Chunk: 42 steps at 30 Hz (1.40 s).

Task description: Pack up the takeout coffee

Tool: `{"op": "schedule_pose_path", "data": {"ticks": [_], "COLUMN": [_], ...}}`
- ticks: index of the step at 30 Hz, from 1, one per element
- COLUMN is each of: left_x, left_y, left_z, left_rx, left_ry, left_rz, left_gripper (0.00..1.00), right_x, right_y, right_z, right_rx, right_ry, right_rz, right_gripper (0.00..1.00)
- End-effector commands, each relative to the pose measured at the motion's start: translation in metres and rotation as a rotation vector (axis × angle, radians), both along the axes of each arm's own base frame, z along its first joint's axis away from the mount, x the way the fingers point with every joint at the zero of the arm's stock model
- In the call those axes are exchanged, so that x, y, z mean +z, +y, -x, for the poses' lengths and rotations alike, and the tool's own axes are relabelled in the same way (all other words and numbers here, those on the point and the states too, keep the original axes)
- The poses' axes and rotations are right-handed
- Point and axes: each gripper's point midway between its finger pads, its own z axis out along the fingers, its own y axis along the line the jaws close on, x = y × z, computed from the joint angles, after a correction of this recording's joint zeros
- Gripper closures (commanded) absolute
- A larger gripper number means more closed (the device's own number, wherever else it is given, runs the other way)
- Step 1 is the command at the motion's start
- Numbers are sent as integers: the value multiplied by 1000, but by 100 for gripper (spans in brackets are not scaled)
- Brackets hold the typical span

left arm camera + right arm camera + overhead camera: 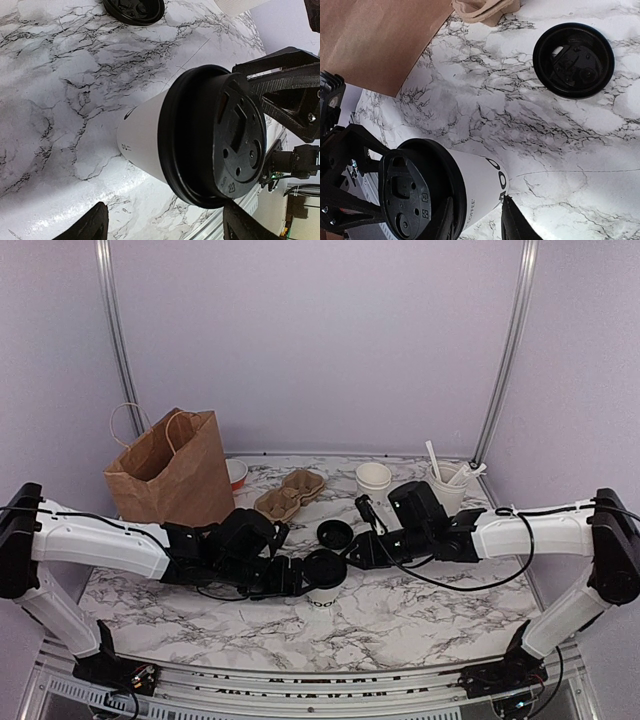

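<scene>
Here, left tool gapes near coffee.

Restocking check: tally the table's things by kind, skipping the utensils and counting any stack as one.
White paper cups: 3
Black lids: 2
Brown paper bag: 1
Cardboard cup carrier: 1
Small bowl: 1
Total: 8
</scene>
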Motion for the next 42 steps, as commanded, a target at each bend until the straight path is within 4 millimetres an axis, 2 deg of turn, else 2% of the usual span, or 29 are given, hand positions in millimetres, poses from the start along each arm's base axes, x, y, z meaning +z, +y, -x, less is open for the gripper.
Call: {"op": "schedule_pose_path", "data": {"ticks": [1, 6, 13, 17, 21, 26, 30, 34, 37, 42], "left_x": [-51, -24, 28, 49, 61, 72, 81, 85, 87, 86], "left_y": [46, 33, 10, 6, 8, 21, 52, 77, 86, 90], "left_z": [7, -1, -12, -15, -17, -25, -42, -54, -58, -61], "left_rx": [48, 24, -19, -34, -34, 18, 131, 218, 247, 255], "left_ry": [62, 14, -68, -100, -127, -169, -224, -250, -260, -260], "left_rz": [-220, -177, -99, -71, -66, -85, -136, -155, -157, -162], "left_gripper": [22, 22, 22, 22, 22, 21, 21, 21, 21, 21], "right_x": [-37, -13, 27, 47, 58, 62, 63, 54, 46, 39], "right_y": [-6, -2, 4, 8, 5, 9, 17, 24, 28, 33], "right_z": [29, 16, -2, -10, -16, -13, -2, 11, 18, 21], "right_rx": [33, 1, -45, -60, -77, -48, 1, 50, 69, 74], "right_ry": [92, 42, -37, -83, -123, -172, -214, -230, -238, -260], "right_rz": [109, 93, 59, 43, 67, 125, 200, 275, 348, 431], "right_gripper": [69, 69, 69, 69, 68, 55, 39, 25, 20, 17]}}
